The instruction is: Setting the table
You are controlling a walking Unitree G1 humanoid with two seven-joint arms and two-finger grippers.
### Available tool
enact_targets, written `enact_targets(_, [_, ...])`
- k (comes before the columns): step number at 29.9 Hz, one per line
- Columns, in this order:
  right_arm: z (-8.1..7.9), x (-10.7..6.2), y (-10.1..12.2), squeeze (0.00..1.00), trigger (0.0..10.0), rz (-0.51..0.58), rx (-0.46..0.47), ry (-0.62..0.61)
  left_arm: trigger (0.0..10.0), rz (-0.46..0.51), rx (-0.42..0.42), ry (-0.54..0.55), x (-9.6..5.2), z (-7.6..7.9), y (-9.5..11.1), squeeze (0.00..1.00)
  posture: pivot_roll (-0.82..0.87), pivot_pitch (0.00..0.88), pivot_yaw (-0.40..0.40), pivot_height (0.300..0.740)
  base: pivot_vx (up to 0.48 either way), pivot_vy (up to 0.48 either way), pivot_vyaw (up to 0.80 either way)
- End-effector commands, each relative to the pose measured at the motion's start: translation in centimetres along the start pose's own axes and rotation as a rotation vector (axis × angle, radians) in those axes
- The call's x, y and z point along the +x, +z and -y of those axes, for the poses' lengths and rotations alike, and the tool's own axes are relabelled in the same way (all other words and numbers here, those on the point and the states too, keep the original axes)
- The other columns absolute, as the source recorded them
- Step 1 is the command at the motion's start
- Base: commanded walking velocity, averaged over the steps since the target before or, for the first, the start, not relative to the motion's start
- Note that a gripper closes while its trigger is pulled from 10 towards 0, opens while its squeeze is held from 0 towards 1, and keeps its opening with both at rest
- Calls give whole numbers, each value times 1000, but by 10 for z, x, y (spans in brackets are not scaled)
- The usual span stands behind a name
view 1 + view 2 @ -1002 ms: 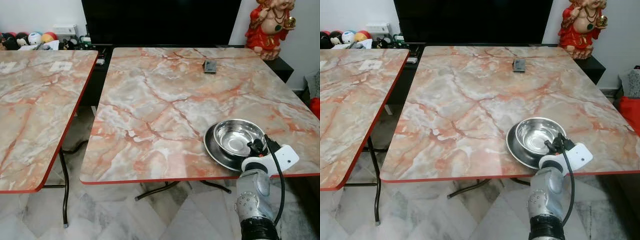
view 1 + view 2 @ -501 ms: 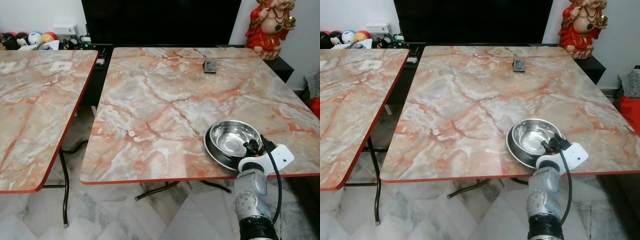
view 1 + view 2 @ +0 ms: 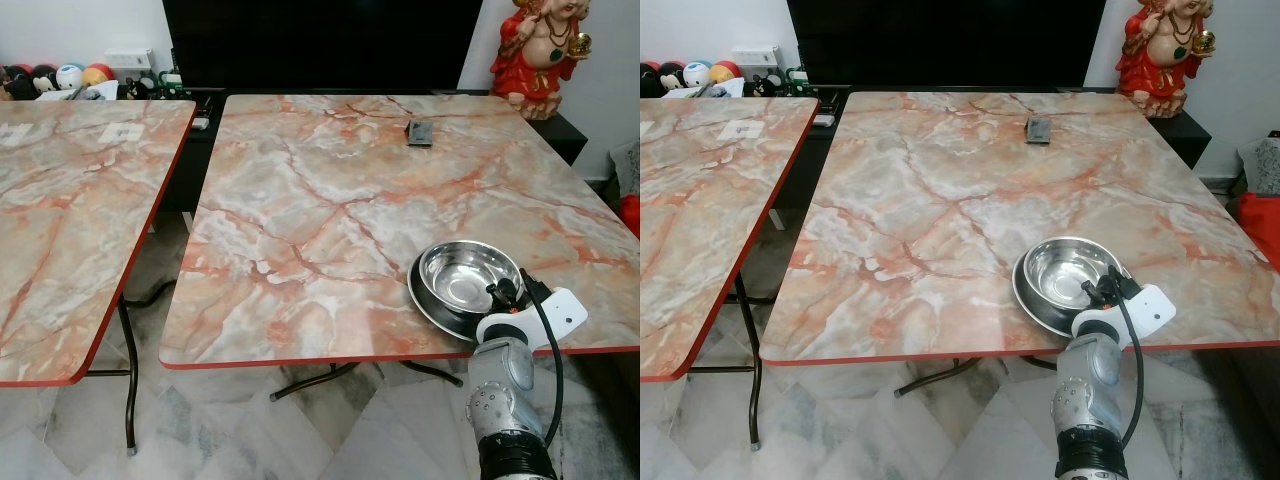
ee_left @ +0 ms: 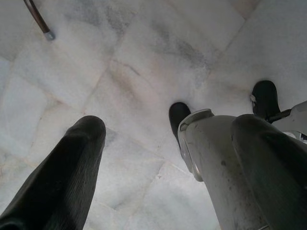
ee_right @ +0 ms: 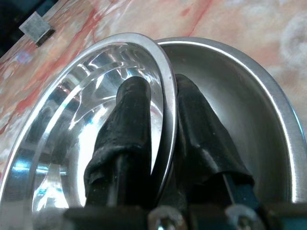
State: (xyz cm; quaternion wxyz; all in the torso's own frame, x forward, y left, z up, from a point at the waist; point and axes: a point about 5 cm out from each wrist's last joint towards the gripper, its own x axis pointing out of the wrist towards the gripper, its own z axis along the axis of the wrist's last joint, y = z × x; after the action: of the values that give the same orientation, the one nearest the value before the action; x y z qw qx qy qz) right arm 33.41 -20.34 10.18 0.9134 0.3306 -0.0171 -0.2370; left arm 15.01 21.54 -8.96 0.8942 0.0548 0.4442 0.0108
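Note:
A shiny steel bowl [image 3: 462, 275] sits inside a shallow steel plate [image 3: 424, 298] at the near right of the marble table [image 3: 330, 220]. My right gripper [image 3: 498, 294] is at the bowl's near right side. In the right wrist view its two black fingers [image 5: 132, 124] are shut on the bowl's rim [image 5: 165, 81], one inside the bowl and one outside over the plate [image 5: 249, 96]. My left gripper [image 4: 170, 127] hangs open above the tiled floor, beside my own leg [image 4: 216, 167].
A small dark flat object [image 3: 420, 132] lies at the table's far side. A second marble table [image 3: 70, 200] stands to the left across a narrow gap. A red statue [image 3: 535, 50] is at the back right, and toys [image 3: 60, 80] are at the back left.
The bowl, held by my right gripper, has shifted slightly left and settled lower in the plate. The left arm has not moved.

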Motion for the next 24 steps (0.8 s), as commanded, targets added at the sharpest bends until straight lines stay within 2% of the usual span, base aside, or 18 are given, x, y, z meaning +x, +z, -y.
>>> enact_targets(1, [2,2,1,267,10000,5,-6,-19,10000,-36,16,2,-2,-2,-9,0,-8,108,-16,740,0,0,0])
enact_targets(2, [2,2,1,267,10000,5,-6,-19,10000,-36,16,2,-2,-2,-9,0,-8,108,-16,740,0,0,0])
enact_targets(3, [3,2,1,0,10000,6,-7,-26,10000,-36,16,2,-2,-2,-9,0,-9,108,-15,740,0,0,0])
enact_targets(5, [4,2,2,27,10000,6,-8,-28,10000,-36,17,2,-2,-2,-9,0,-9,108,-15,740,0,0,0])
enact_targets(6, [4,2,2,243,10000,9,-8,-30,10000,-36,17,1,-2,-2,-8,0,-9,108,-15,740,0,0,0])
enact_targets(7, [4,2,2,502,10000,10,-8,-30,10000,-36,18,1,-2,-2,-8,0,-9,108,-15,740,0,0,0])
enact_targets(8, [5,2,2,573,10000,9,-9,-31,10000,-36,18,1,-2,-2,-8,0,-12,108,-15,740,0,0,0])
enact_targets(10, [6,2,2,596,10000,6,-9,-34,10000,-36,18,0,-2,-2,-8,0,-12,108,-15,740,0,0,0])
enact_targets(11, [6,2,2,761,10000,6,-10,-34,10000,-35,18,0,-2,-2,-8,0,-12,108,-15,740,0,0,0])
enact_targets(12, [6,2,2,761,10000,6,-10,-34,10000,-35,18,0,-2,-2,-8,0,-12,108,-15,740,0,0,0])
enact_targets(14, [6,2,2,678,10000,7,-12,-36,10000,-35,17,0,-2,-2,-8,0,-10,109,-15,740,0,0,0])
enact_targets(15, [5,2,2,0,10000,6,-13,-38,10000,-35,17,1,-2,-2,-8,0,-10,109,-15,740,0,0,0])
enact_targets(24, [4,1,2,0,10000,11,-19,-39,10000,-34,16,4,-2,-2,-8,0,-12,107,-16,740,0,0,0])
